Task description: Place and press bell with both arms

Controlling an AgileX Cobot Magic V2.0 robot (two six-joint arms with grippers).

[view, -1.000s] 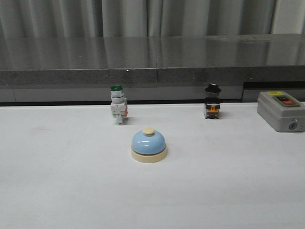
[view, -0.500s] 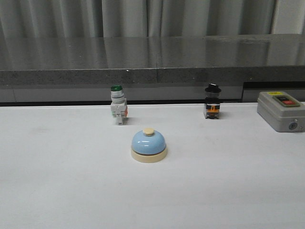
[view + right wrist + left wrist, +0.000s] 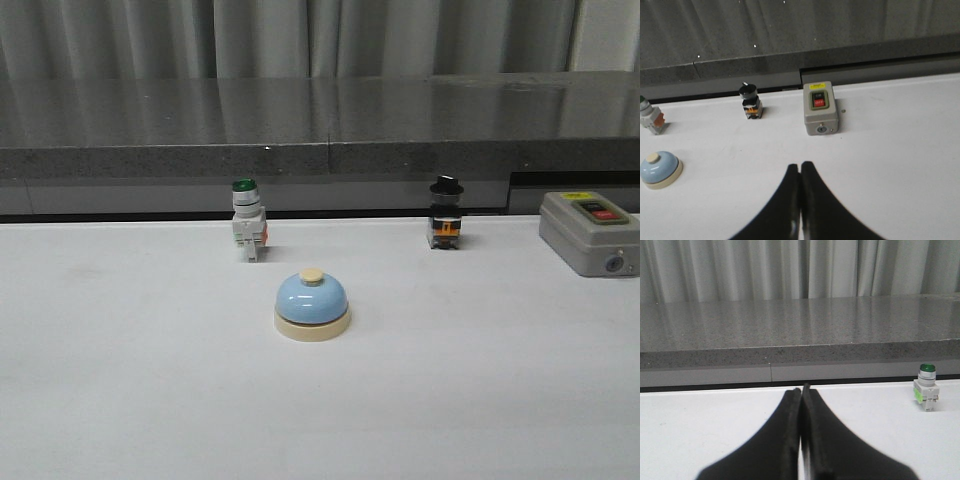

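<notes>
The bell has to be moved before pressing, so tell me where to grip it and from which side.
Grip the bell low, across its cream base rim, coming straight down from above with fingers either side. The blue dome is smooth and curved, so pads would likely slip there; the knob would ring it. It stands upright with open table all round.

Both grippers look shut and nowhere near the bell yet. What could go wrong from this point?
1. The right gripper is shut and would likely need to open before grasping the bell; arriving closed could shove it.
2. The green-capped switch stands just behind the bell and could be knocked over on approach.
3. The left gripper, also shut, does not see the bell in its wrist view, so its press may land off the knob.
</notes>
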